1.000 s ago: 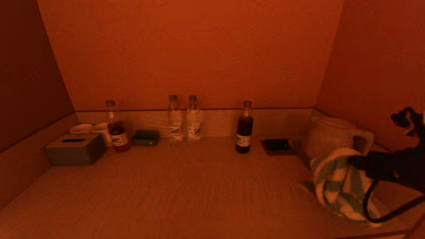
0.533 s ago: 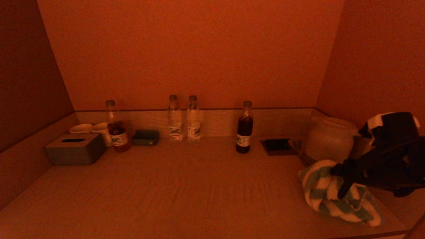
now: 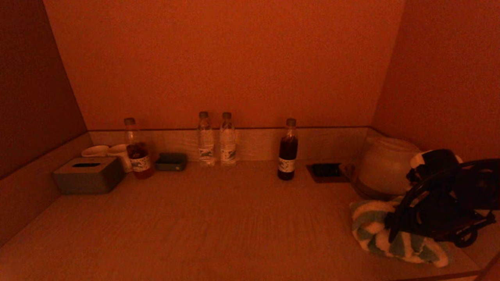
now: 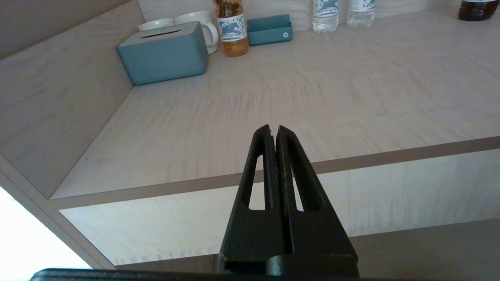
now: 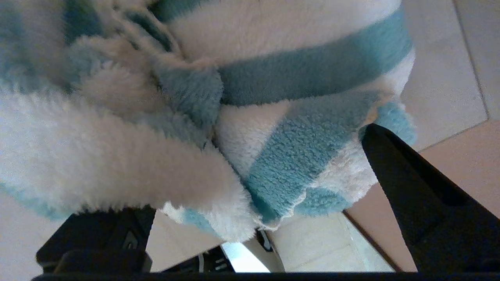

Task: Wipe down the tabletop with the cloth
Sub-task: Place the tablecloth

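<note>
At the near right corner of the tabletop (image 3: pixel 218 230) the right gripper (image 3: pixel 394 228) is down on the striped cloth (image 3: pixel 375 232), a fluffy white-and-teal towel bunched in a heap just in from the front edge. From the right wrist view the two black fingers (image 5: pixel 410 195) stand apart on either side of the wad (image 5: pixel 242 117), with pile bulging between them, so the jaws look spread around the cloth, not pinched tight on it; whether they are pressing it down I cannot say for sure. The left gripper (image 4: pixel 273 132) hangs off the front edge toward the near left corner, in front of and a little below the desk lip, its fingers pressed together on nothing and plainly idle. The broad middle of the wood shows no streak or wet track, so my guess is the wiping proper has barely started: the cloth sits at one corner and nearly the whole surface is left to cover. Just behind the cloth on the right side stands a pale kettle (image 3: pixel 384 164), close enough to be bumped on a back stroke. Along the far edge are a dark coaster (image 3: pixel 326 171), a dark drink bottle (image 3: pixel 288 150), two clear water bottles (image 3: pixel 216 138), a small tray (image 3: pixel 170 161), a tea bottle (image 3: pixel 136 150), two mugs (image 3: pixel 107 152) and, nearest the far left corner, a tissue box (image 3: pixel 88 175).
</note>
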